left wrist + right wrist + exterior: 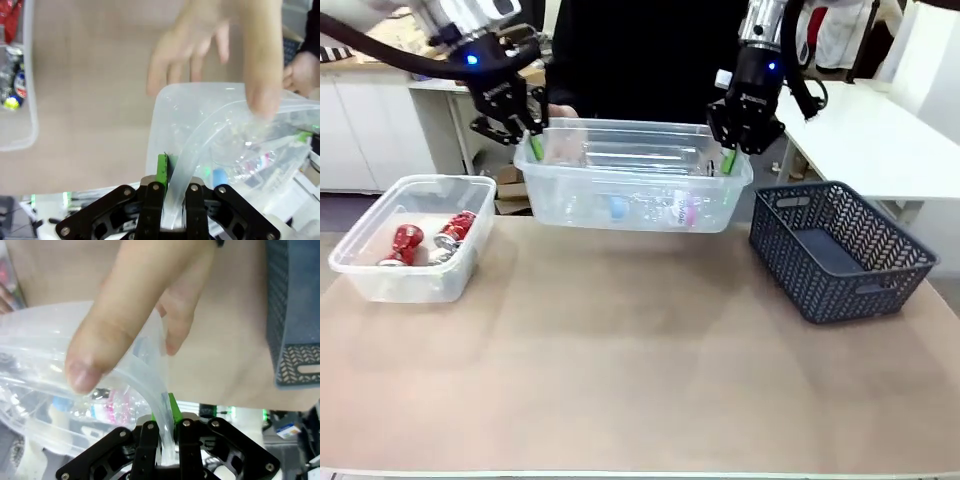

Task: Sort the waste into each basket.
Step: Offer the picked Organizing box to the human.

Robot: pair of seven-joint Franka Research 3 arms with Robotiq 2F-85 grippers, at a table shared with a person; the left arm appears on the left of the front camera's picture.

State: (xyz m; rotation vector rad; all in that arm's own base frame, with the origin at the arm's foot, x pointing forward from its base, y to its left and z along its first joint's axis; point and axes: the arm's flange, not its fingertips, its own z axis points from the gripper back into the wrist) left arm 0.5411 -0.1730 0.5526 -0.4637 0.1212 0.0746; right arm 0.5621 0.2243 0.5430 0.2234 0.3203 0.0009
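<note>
- We work at a tan table (640,380) with white cupboards and another white table behind it; a person in dark clothing stands at the far side.
- The clear tub (635,175) of plastic bottles (665,208) hangs above the far edge of the table, its long axis running left to right, open side up and roughly level.
- Our left gripper (533,140) has its fingers pinched on the rim at the tub's left short end; in the left wrist view that rim (175,170) passes straight between the green pads (161,167) and bows upward.
- Our right gripper (728,152) has its fingers squeezed on the rim at the tub's right short end; the right wrist view shows that rim (155,400) clamped between the fingers.
- Both arms come down from above, wrists nearly vertical, fingers pointing downward at the tub's two ends.
- The person's hands are at the tub too: one hand (225,50) lies over the left corner with fingers spread, and another hand (135,305) rests a thumb on the rim at the right end.
- Left of the held tub, a second clear tub (415,240) sits on the table with red-and-silver cans (428,240) inside.
- Right of the held tub stands a dark grey basket (840,250) with slotted sides.
</note>
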